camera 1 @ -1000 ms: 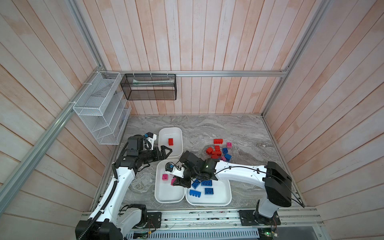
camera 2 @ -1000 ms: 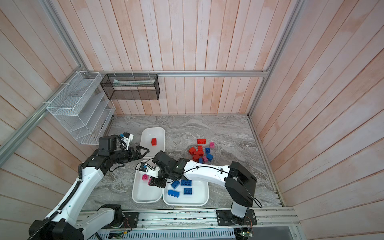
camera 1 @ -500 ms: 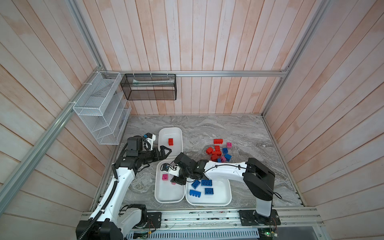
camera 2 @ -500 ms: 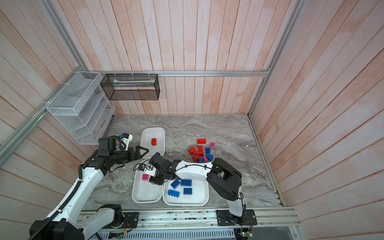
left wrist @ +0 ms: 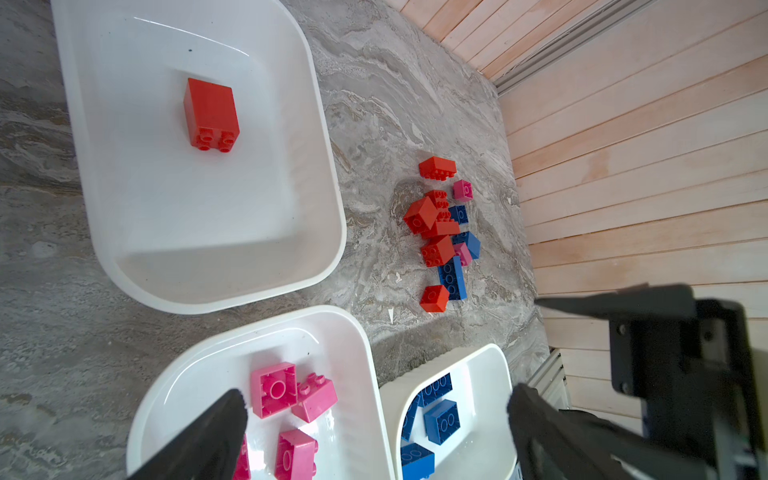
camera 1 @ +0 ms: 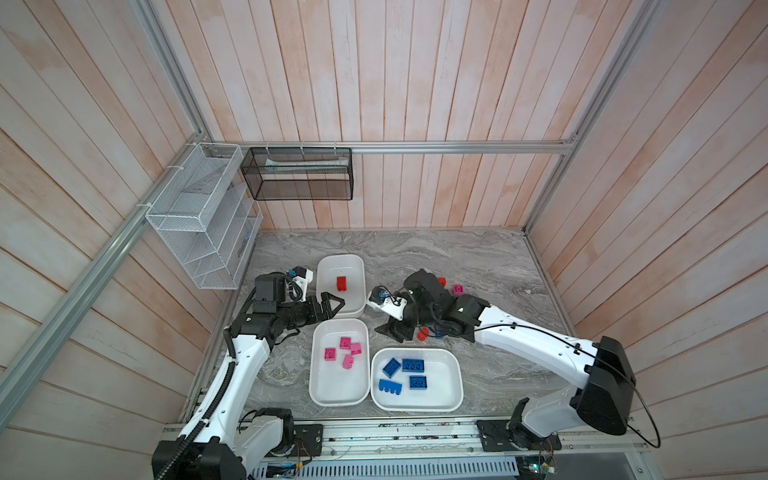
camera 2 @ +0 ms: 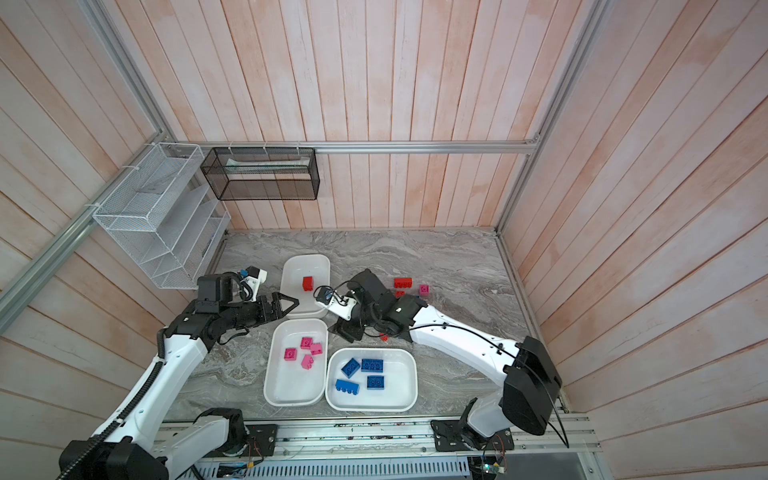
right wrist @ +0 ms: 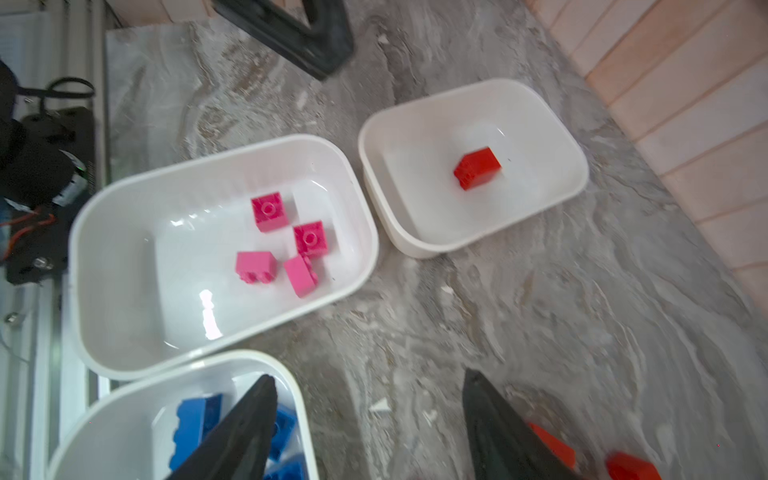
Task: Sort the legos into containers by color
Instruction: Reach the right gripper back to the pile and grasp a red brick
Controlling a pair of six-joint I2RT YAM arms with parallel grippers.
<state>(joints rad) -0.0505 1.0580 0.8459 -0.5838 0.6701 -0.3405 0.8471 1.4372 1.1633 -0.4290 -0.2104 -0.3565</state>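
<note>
Three white containers sit on the marble. The far one (camera 1: 322, 291) holds one red lego (camera 1: 341, 283). The near left one (camera 1: 316, 374) holds several pink legos (camera 1: 345, 351). The near right one (camera 1: 455, 386) holds several blue legos (camera 1: 409, 372). A loose pile of red, blue and pink legos (left wrist: 440, 232) lies right of the far container; in both top views my right arm hides most of it. My left gripper (camera 1: 334, 305) hangs open and empty above the gap between the far and pink containers. My right gripper (right wrist: 368, 378) is open and empty over bare marble beside the blue container's corner.
A white wire-mesh rack (camera 1: 199, 216) hangs on the left wall and a black mesh basket (camera 1: 299, 174) on the back wall. Wooden walls close in three sides. A small red lego (camera 1: 423, 333) lies on the marble just by my right gripper's fingers.
My right gripper has opened and pulled back from above the pink container to the marble on its right. The left arm has not moved.
</note>
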